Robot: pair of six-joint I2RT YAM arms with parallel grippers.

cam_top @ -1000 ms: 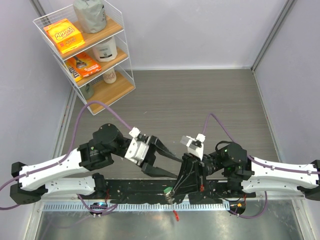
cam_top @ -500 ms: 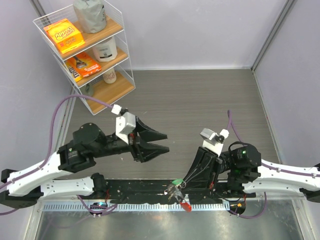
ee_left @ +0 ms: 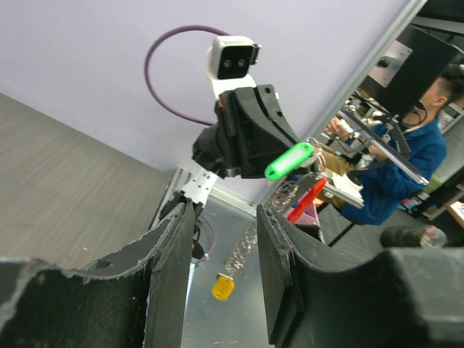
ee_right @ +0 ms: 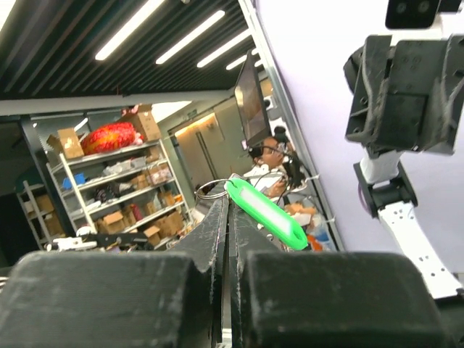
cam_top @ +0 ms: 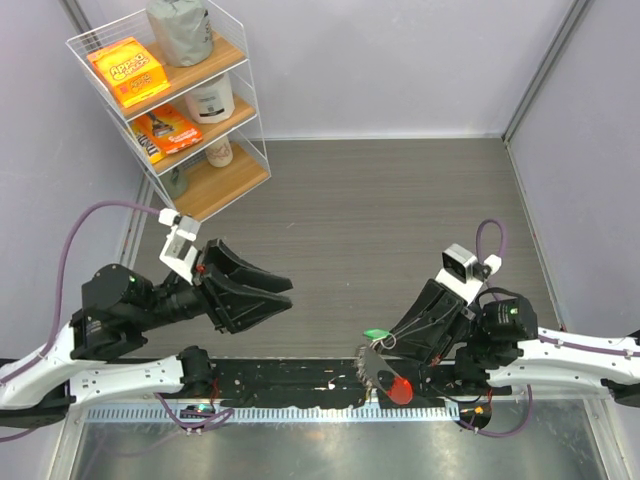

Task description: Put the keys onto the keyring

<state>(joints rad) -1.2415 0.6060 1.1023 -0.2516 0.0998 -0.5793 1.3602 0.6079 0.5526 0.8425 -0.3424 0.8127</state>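
Grey wood-grain tabletop point(cam_top: 400, 200) lies bare toward 12 o'clock, leaving swing room there; a shelf rack point(cam_top: 225, 180) crowds 10 o'clock. Near 5 o'clock, by the near edge, the right gripper point(cam_top: 386, 344) is pinched tight on the keyring point(cam_top: 400, 388). The green key point(cam_top: 376, 333) pokes up and the yellow key point(ee_left: 222, 288) dangles below. The left gripper point(cam_top: 285, 297) is partly open, holding nothing. The bundle looks light, floppy and probably slippery, so the plastic heads seem the surest hold.

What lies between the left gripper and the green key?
Nothing: only bare grey table separates the left gripper from the green key, seen from the top camera.
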